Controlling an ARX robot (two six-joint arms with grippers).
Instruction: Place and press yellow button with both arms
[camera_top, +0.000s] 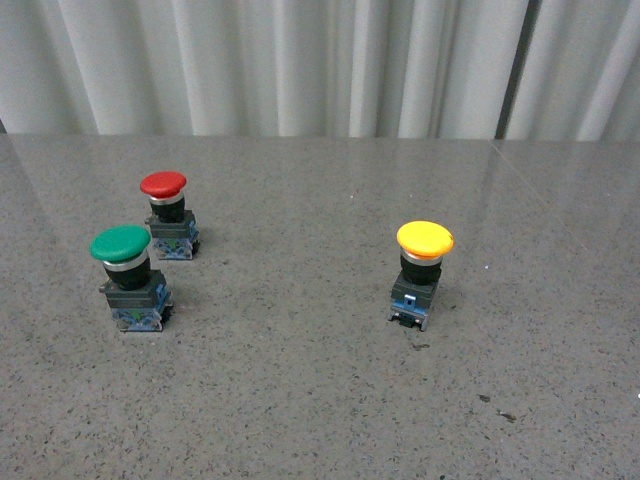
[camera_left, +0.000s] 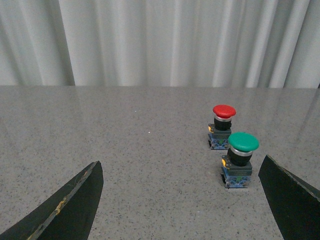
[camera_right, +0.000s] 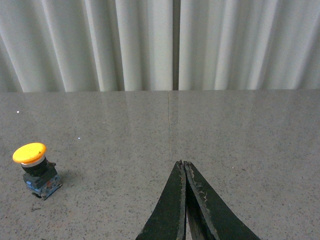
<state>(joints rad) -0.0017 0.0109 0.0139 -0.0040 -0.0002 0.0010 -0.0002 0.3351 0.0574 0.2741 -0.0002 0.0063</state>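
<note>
The yellow button (camera_top: 424, 240) stands upright on the grey speckled table (camera_top: 300, 400), right of centre in the front view, its blue-grey base slightly tilted. It shows in the right wrist view too, the yellow button (camera_right: 30, 154) well off to one side of my right gripper (camera_right: 183, 163), whose fingers are shut together on nothing. My left gripper (camera_left: 181, 165) is open wide above bare table, and no yellow button shows in its view. Neither arm appears in the front view.
A green-capped button (camera_top: 121, 245) and a red-capped button (camera_top: 163, 184) stand close together at the left of the table. In the left wrist view the green-capped button (camera_left: 243, 142) sits just inside one finger (camera_left: 290, 192). A white curtain (camera_top: 300, 60) hangs behind the table's far edge.
</note>
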